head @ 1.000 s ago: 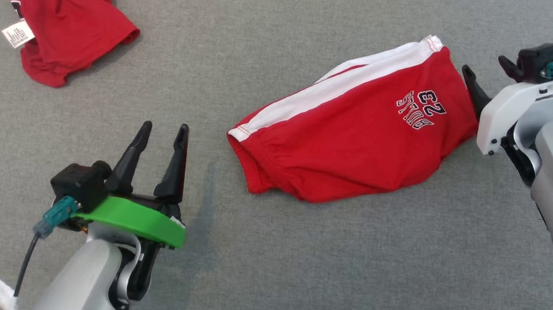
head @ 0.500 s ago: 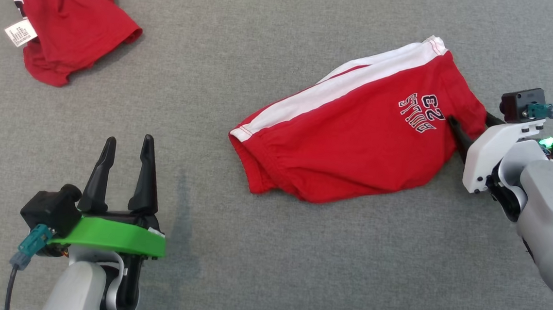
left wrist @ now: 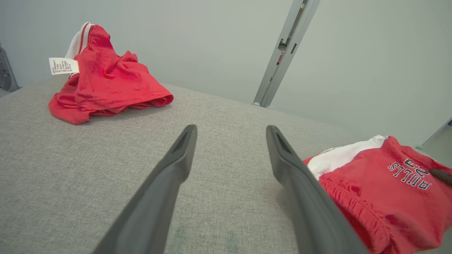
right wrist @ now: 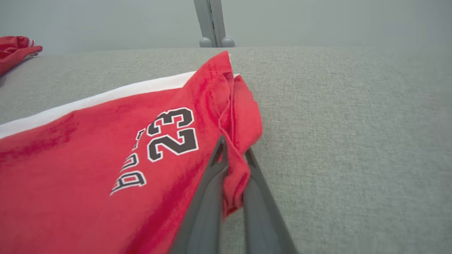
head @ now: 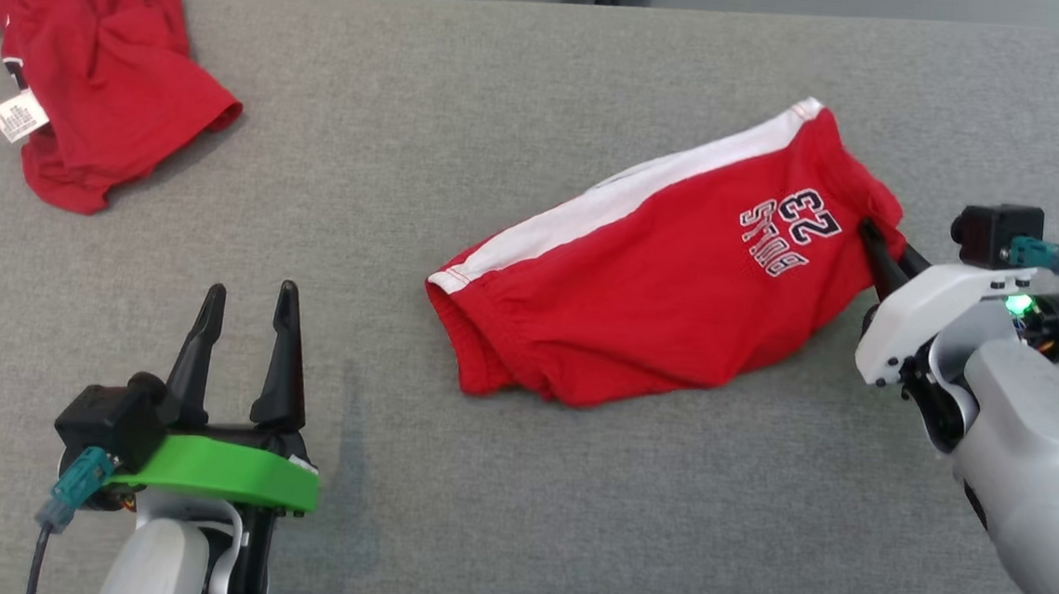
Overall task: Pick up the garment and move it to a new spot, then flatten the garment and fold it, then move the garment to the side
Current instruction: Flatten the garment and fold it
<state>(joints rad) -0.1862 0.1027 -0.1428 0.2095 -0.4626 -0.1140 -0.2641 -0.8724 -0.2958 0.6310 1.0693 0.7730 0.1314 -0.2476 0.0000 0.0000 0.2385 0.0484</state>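
Right gripper (right wrist: 235, 151) pressed together on a bunched fold at the hem corner of the red shorts (head: 659, 306), just beside the "23" print. The rest of the shorts lie on the grey table (head: 495, 528), right of centre. Left gripper (head: 250, 294) hovers spread and empty, well apart from the waistband. Judgement: grasp made, but lift, relocation, flattening, folding and setting aside all remain. Room: broad bare surface near and centre-left. Second red garment (head: 97, 90) occupies the far left corner, and the table's far edge runs behind the shorts.
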